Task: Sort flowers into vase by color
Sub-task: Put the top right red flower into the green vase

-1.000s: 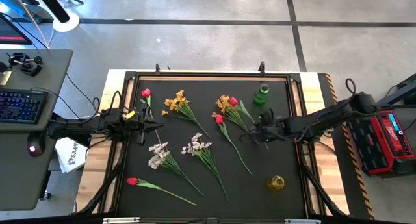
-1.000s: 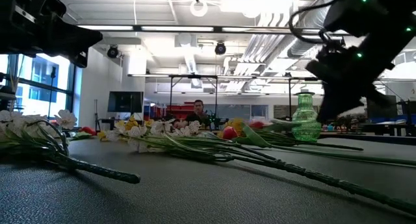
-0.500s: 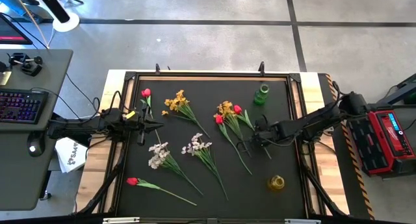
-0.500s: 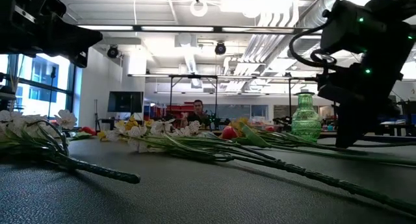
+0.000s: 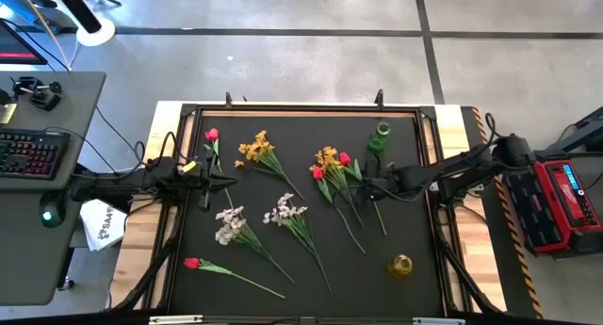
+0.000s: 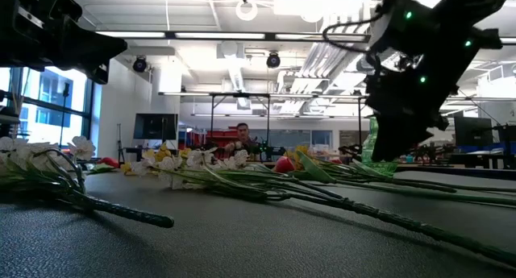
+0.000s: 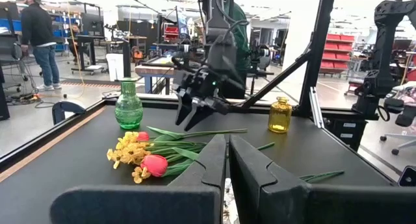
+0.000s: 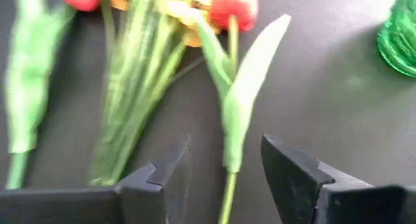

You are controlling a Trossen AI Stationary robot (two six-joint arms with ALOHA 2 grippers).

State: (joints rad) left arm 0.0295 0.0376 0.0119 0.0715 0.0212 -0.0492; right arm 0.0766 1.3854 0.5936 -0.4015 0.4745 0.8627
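Your right gripper (image 5: pixel 363 186) hangs spread over a red flower (image 8: pixel 234 68) in the cluster right of the table's (image 5: pixel 415 221) middle; its stem runs lengthwise between the fingers, bud pointing away from the wrist. You're far nearer it than the left gripper (image 5: pixel 221 181), which waits pressed together at the left edge. The green vase (image 5: pixel 380 137) stands just beyond the cluster, the yellow vase (image 5: pixel 400 265) nearer the front; neither shows a flower inside.
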